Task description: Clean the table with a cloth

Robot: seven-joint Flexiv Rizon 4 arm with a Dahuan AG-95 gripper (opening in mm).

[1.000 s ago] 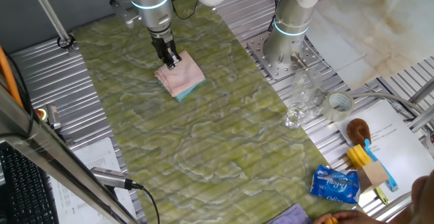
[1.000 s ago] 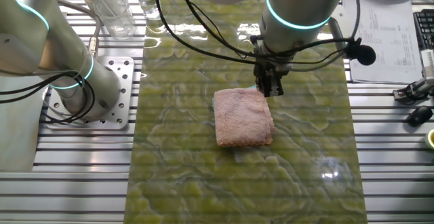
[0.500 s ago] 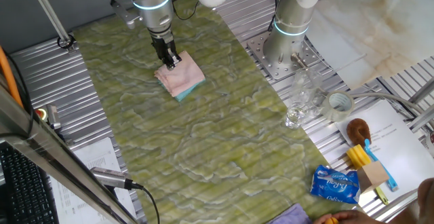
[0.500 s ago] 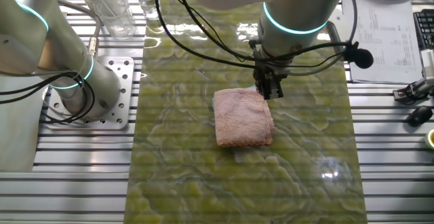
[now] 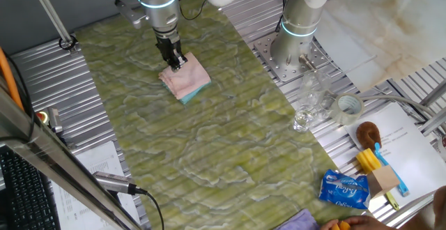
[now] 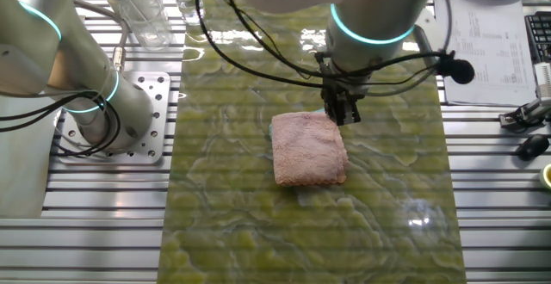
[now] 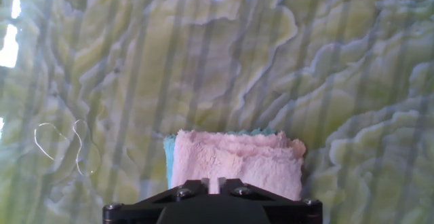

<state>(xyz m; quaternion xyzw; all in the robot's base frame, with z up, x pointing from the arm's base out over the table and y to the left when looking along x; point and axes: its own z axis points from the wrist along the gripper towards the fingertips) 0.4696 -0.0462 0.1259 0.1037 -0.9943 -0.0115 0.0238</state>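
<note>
The cloth [image 5: 187,80] lies folded flat on the green-yellow marbled table [image 5: 209,146], pink face up with a teal edge showing. It also shows in the other fixed view [image 6: 308,149] and in the hand view [image 7: 237,159]. My gripper [image 5: 176,65] points down at the cloth's far corner, with its jaws closed together. In the other fixed view the gripper [image 6: 344,116] stands at the cloth's upper right edge. In the hand view the gripper [image 7: 217,182] sits over the pink face with only a thin gap between the tips. I cannot tell whether they pinch any fabric.
A second arm's base [image 5: 296,38] stands on the metal panel right of the table. Clear glasses [image 5: 306,104], a tape roll [image 5: 348,106], a brush [image 5: 367,132] and a blue packet [image 5: 345,189] lie at the right. A purple cloth [image 5: 303,221] sits at the table's near end.
My gripper has shifted very slightly down over the cloth's corner. The cloth has not moved.
</note>
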